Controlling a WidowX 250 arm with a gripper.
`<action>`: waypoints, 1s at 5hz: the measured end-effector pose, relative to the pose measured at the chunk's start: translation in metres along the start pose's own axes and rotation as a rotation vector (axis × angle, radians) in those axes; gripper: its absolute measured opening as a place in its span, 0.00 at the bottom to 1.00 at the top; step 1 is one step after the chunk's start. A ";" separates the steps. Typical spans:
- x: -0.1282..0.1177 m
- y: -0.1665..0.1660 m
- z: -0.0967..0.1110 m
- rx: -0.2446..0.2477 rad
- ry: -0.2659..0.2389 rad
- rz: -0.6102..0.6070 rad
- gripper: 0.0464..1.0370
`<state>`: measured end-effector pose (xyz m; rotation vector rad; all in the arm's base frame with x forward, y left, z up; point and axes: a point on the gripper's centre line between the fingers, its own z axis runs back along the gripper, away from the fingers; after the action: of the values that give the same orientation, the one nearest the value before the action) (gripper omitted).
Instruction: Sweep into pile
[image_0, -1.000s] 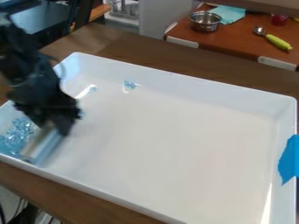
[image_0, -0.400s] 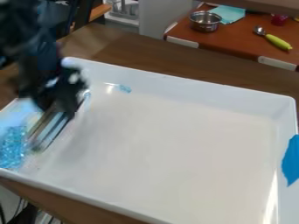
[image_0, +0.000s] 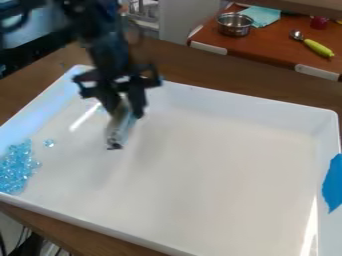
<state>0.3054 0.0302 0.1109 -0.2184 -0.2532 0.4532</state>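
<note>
Beads (image_0: 15, 170) lie heaped at the near left of a white tray (image_0: 200, 165), stray bits (image_0: 49, 143) just beside, as a gripper (image_0: 125, 109), jaws clamped on a sweeper (image_0: 118, 131), hangs left of centre, broad floor stretching right to blue tape (image_0: 331, 185).

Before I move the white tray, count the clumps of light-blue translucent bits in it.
2 clear ones: a large pile at the left end of the tray, and a small clump just right of it. Others may be hidden behind the black gripper and silvery tool.
</note>
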 end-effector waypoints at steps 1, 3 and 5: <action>0.005 -0.001 -0.021 0.040 -0.003 0.013 0.34; 0.032 -0.001 -0.037 0.037 -0.029 0.015 0.34; 0.052 0.009 -0.038 0.046 -0.062 0.098 0.34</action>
<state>0.3585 0.0558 0.0826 -0.1728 -0.2936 0.5632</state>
